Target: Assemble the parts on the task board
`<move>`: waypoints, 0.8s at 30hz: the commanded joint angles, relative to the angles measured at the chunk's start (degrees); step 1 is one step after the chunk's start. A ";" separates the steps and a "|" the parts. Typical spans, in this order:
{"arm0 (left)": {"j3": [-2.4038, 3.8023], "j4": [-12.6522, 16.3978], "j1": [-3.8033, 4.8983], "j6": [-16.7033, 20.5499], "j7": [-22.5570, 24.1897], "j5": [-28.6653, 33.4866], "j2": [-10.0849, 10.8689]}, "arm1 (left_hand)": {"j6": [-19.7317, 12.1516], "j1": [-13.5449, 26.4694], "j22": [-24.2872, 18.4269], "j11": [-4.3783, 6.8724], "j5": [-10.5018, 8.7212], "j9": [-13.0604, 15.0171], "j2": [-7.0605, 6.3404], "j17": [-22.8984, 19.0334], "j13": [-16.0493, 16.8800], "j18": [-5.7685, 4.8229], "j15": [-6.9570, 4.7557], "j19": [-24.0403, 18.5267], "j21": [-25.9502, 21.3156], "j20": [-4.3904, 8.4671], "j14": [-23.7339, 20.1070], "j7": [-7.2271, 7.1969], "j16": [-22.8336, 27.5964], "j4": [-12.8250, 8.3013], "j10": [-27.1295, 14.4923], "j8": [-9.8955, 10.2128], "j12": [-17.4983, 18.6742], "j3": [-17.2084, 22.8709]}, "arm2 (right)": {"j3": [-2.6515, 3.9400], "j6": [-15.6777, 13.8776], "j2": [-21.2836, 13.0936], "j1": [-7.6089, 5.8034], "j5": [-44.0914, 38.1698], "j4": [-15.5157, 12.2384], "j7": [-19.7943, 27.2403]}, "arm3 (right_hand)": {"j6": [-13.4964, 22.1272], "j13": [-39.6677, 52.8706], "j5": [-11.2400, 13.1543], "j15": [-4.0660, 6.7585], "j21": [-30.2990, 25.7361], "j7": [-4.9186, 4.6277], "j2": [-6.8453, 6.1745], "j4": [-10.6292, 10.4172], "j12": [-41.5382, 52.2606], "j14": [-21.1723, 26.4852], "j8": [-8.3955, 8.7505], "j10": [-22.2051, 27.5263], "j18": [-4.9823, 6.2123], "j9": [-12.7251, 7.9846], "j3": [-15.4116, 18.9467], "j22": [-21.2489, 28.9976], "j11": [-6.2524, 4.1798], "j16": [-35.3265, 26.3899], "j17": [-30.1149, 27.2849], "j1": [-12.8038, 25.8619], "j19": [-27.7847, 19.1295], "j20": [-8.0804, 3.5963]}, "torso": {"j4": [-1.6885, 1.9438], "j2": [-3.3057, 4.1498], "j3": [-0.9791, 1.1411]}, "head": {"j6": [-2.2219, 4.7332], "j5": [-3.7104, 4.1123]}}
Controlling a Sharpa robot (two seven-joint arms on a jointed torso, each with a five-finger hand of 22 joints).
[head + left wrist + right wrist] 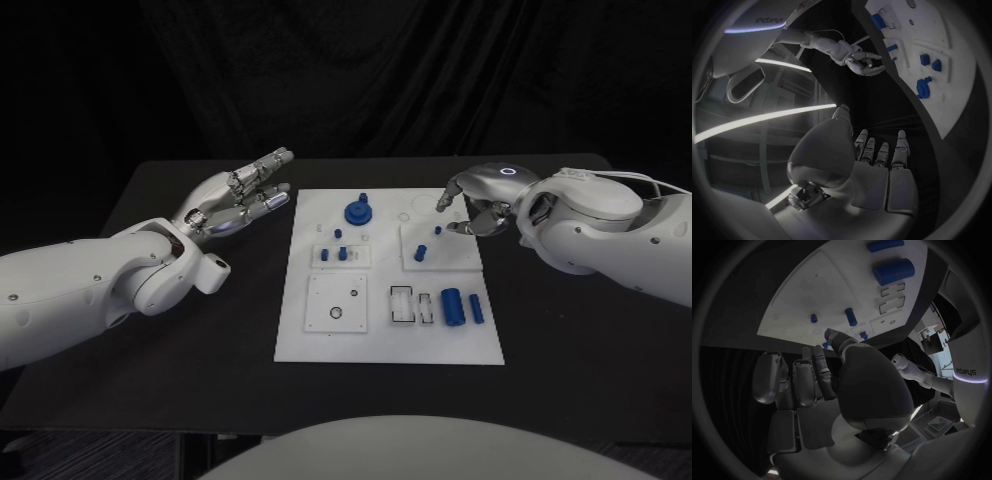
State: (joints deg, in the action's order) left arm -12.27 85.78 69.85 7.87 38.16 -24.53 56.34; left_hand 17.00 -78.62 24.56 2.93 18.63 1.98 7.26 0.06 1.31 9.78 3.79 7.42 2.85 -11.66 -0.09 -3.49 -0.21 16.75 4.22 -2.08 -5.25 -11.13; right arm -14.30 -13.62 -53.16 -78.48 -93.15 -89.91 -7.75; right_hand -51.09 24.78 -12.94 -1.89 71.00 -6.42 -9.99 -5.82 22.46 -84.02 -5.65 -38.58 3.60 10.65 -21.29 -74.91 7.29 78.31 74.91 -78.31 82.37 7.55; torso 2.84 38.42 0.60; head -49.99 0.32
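Right hand (pixel 473 208) hovers over the task board's (pixel 389 345) far right corner, fingers curled, seemingly holding nothing | left hand (pixel 238 198) hangs released just left of the board | we judge assembly unfinished: blue cylinders (pixel 451 305) lie loose near right, while the gear (pixel 358 211) and pegs (pixel 421 252) already stand seated.

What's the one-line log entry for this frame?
left hand: open, beside task board, holds nothing | right hand: over board's far right corner, grasp unclear | blue parts: on board
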 commanded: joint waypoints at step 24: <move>0.05 3.21 -1.32 -6.23 8.29 9.28 3.16 | -0.17 -5.66 -1.75 -5.25 4.34 0.01 2.14 0.24 0.23 0.53 3.37 0.48 0.10 -3.02 1.17 0.47 -0.09 -0.53 1.84 0.17 -0.70 -2.16 | 0.12 -4.38 2.93 3.05 -2.32 5.04 0.75 | -1.94 -8.60 -8.78 -0.49 0.48 0.15 1.25 1.02 -1.70 -2.01 0.58 -5.65 0.58 0.10 0.92 -9.44 0.23 0.82 0.95 -3.76 0.59 0.57 | 1.88 0.19 -2.85 | -0.01 4.57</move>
State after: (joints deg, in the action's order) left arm -12.27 88.81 68.59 2.88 38.70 -16.11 59.61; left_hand 16.79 -83.68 22.72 -1.84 22.74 1.98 9.38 0.25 1.47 9.76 6.67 7.92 2.85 -14.25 1.15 -3.27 -0.21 16.36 6.12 -2.08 -5.72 -13.10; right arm -14.19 -16.94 -50.21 -75.71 -94.92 -85.16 -6.84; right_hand -52.69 16.26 -21.51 -2.17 71.61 -6.19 -8.65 -4.74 21.13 -84.15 -5.04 -43.93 3.59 10.69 -20.07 -74.91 7.47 78.97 74.91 -81.51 82.72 8.30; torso 4.83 38.63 -2.19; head -49.99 4.84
